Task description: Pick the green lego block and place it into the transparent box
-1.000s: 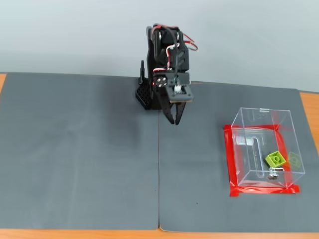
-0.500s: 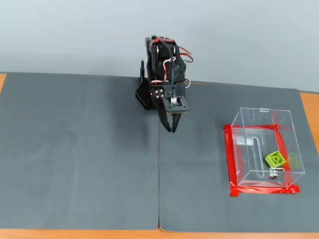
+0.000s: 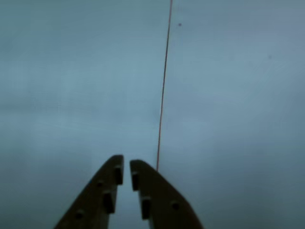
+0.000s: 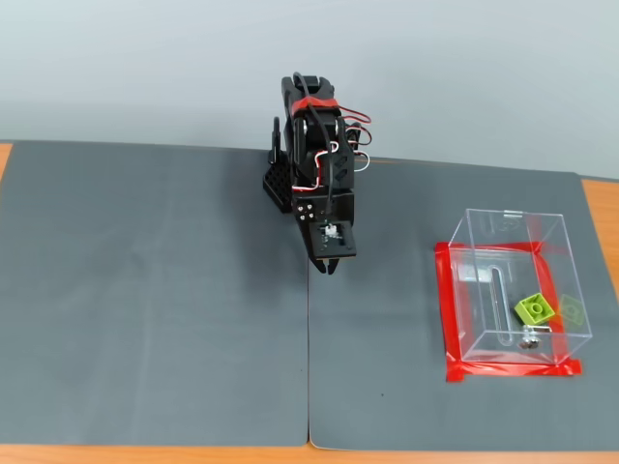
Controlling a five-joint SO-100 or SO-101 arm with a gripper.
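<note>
Seen in the fixed view: green lego block (image 4: 535,308) lying inside the transparent box (image 4: 503,235), low toward the box's right front part, tilted a little, open underside up, with a paler green reflection just to its right on the clear wall. Close below the block, a small metal piece (image 4: 528,341) on the box floor. Around the box's base, red tape (image 4: 447,314) framing it on the left and front. Box standing on the right part of the grey mat (image 4: 155,309) that covers the desk (image 4: 600,208), whose orange-brown wood shows at the mat's edges. Folded black arm (image 4: 314,159) with red and white wires near the middle back of the mat, well apart from the box. Gripper (image 4: 330,268) pointing down toward the seam between the two mat sheets, holding nothing. In the wrist view: gripper (image 3: 127,167) coming in from the bottom edge, its two fingers (image 3: 102,195) nearly together, only a narrow slit between the tips, nothing caught between them. Beyond the tips, plain grey mat and a thin reddish line (image 3: 163,86) running up from just right of the right fingertip to the top edge.
</note>
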